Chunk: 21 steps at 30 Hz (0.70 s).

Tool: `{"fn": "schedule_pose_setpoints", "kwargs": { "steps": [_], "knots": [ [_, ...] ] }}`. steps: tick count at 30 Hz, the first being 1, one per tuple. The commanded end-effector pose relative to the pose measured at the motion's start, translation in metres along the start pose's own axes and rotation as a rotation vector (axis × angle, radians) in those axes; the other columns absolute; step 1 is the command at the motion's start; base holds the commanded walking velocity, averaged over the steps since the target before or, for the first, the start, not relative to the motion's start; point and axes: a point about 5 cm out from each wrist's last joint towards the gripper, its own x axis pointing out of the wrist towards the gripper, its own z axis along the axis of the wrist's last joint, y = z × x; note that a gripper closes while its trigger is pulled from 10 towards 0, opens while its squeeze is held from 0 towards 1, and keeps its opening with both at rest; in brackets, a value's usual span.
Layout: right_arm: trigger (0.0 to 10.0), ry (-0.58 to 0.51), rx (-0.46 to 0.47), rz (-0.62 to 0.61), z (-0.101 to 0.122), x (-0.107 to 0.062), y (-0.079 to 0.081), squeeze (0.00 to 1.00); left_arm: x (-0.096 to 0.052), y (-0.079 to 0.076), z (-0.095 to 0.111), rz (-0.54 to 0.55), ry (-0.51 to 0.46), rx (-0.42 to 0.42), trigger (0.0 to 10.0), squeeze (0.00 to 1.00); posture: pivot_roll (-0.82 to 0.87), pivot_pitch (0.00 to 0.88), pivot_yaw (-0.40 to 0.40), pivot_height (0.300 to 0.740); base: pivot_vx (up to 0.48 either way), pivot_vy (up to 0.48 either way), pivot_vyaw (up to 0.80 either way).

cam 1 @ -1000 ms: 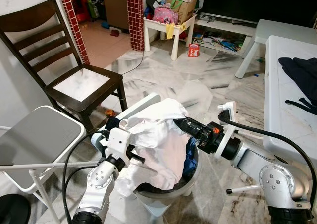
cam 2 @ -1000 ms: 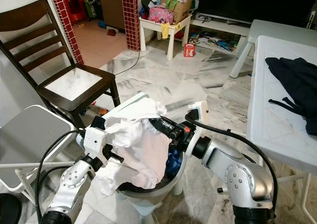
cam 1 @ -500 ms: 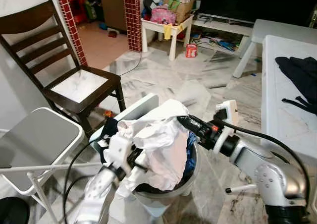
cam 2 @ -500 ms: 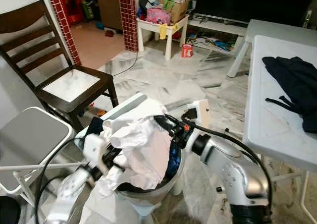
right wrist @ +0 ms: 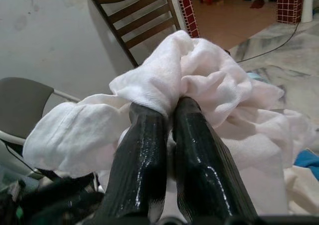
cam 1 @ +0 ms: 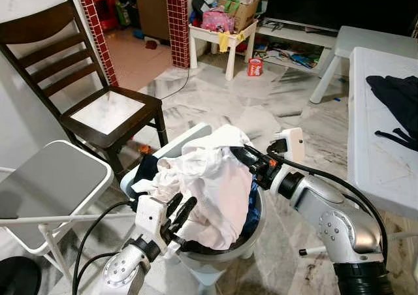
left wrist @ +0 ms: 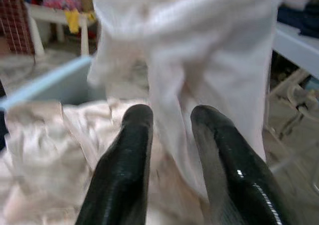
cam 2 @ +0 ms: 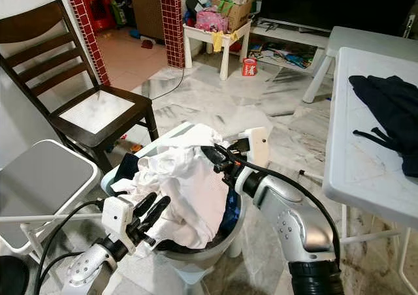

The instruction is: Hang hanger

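- Centrally, I count one laundry basket point(cam 1: 251, 233), one white cloth point(cam 1: 215, 177).
- My right gripper point(cam 1: 236, 153) pinches the cloth at 1 o'clock.
- My left gripper point(cam 1: 177, 208), at 7 o'clock, released.

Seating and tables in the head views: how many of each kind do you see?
Dark wooden chair: 1
Grey folding chair: 1
White tables: 3, at right, behind it, and a small cluttered one
Total: 5

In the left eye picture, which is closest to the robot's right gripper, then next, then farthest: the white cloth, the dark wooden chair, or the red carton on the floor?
1. white cloth: pinched in the right gripper, over the basket.
2. dark wooden chair: off to the robot's left.
3. red carton: far ahead, by the small white table.
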Motion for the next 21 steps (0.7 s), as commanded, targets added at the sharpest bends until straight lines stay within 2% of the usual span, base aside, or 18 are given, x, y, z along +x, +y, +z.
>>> {"fn": "schedule_pose_setpoints", "kwargs": {
  "steps": [1, 9, 21],
  "knots": [
    [0.0, -0.040, -0.028, 0.000, 0.011, 0.000, -0.001, 0.00, 0.001, 0.004, -0.002, 0.028, 0.008, 0.007, 10.0, 1.00, -0.10, 0.003, 0.000, 0.740, 0.000, 0.000, 0.00],
    [0.0, -0.041, -0.035, 0.011, 0.011, -0.002, 0.001, 0.00, 0.015, 0.012, -0.002, 0.038, 0.011, 0.045, 10.0, 1.00, -0.12, 0.000, 0.004, 0.740, 0.000, 0.000, 0.00],
    [0.0, -0.036, -0.040, 0.047, 0.013, -0.003, 0.003, 0.00, 0.040, 0.012, -0.002, 0.044, 0.020, 0.078, 10.0, 1.00, -0.13, 0.000, 0.004, 0.740, 0.000, 0.000, 0.00]
  ]
}}
